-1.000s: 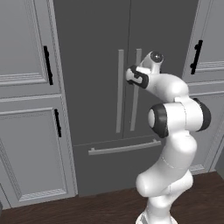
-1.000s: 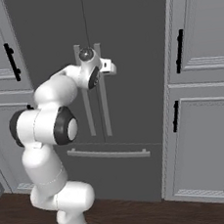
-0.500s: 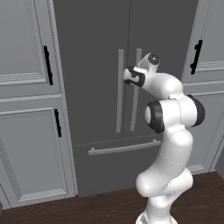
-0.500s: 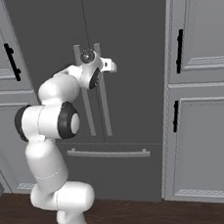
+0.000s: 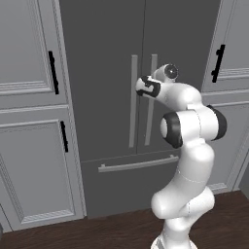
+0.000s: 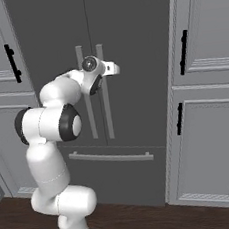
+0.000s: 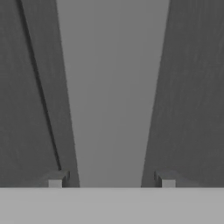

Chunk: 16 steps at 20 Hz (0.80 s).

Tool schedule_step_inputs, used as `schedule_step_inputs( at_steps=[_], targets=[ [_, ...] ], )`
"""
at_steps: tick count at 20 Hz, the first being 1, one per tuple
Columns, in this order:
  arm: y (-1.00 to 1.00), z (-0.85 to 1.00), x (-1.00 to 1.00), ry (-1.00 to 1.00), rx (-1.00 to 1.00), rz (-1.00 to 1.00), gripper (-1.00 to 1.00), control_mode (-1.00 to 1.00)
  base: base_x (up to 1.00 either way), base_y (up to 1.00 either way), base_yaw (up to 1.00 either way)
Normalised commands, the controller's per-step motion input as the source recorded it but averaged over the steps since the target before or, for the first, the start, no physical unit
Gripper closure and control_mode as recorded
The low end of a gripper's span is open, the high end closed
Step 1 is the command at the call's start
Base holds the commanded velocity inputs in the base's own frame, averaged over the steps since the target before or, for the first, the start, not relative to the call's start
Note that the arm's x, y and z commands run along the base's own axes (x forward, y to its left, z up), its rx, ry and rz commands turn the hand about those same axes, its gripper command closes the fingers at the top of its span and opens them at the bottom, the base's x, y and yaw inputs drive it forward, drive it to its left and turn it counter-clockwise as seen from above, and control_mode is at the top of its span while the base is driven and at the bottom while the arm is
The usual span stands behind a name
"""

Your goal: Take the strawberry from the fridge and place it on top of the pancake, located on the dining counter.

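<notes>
Kitchen wall: fridge (image 5: 107, 73), doors closed, between grey cabinets (image 6: 208, 126). End effector (image 7: 111, 179) released, fingers straddling the right door's handle (image 7: 111, 96), likely to pull it open.

Fridge (image 5: 112, 73) between cabinets (image 5: 29, 121) left and right, its two door handles (image 5: 133, 107) side by side above the drawer handle (image 5: 138, 164); fingers (image 7: 54, 180) either side of one handle.
</notes>
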Motion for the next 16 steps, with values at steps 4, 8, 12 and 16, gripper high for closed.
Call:
schedule_step_inputs(
  at_steps=[4, 8, 12, 16],
  targets=[
    [-0.12, 0.0, -0.03, 0.09, 0.0, 0.0, 1.0, -1.0, 0.0, 0.0, 0.0],
    [-0.44, -0.02, -0.53, 0.06, 0.04, 0.0, 1.0, -1.0, 0.0, 0.0, 0.0],
    [-0.6, -0.11, -0.94, 0.0, 0.05, 0.0, 1.0, -1.0, 0.0, 0.0, 0.0],
    [-0.76, -0.14, -1.0, 0.01, 0.03, 0.02, 1.0, -1.0, 0.0, 0.0, 0.0]
  ],
)
